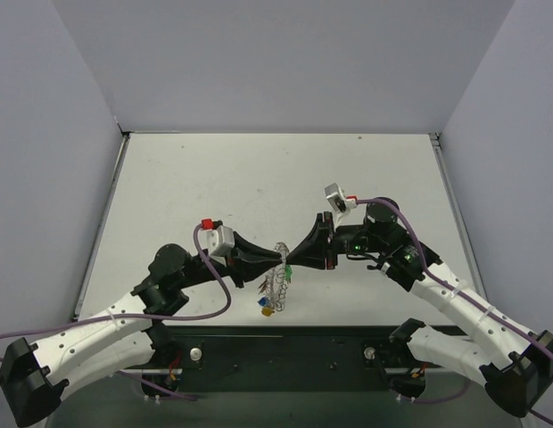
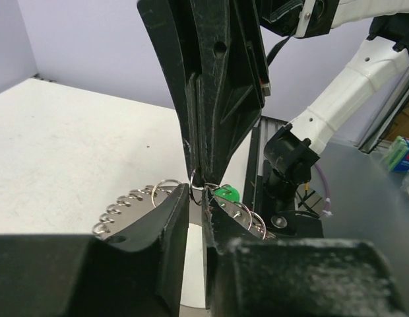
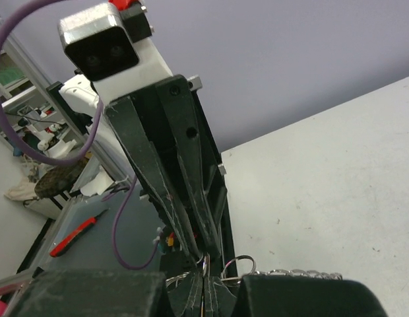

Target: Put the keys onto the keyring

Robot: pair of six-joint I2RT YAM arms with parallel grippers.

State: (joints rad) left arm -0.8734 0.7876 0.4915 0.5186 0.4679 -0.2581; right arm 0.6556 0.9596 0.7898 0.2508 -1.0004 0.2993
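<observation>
The keyring (image 1: 278, 283), a thin silver ring fringed with small wire loops, hangs above the table between my two grippers. Several keys dangle from it: a green head (image 1: 288, 273) and a yellow one (image 1: 267, 311) show clearly. My right gripper (image 1: 289, 261) comes in from the right and is shut on a wire loop of the keyring (image 3: 303, 273). In the left wrist view its closed tips (image 2: 199, 179) pinch that loop from above. My left gripper (image 2: 196, 195) stands tip to tip with it. A narrow gap shows between its fingers (image 2: 171, 218), and the keyring (image 2: 125, 201) and a green key (image 2: 225, 193) lie just behind.
The white table (image 1: 259, 178) is walled at the back and on both sides. The arms' black base plate (image 1: 285, 352) runs along its near edge. Both arms stretch inward and meet near the front centre.
</observation>
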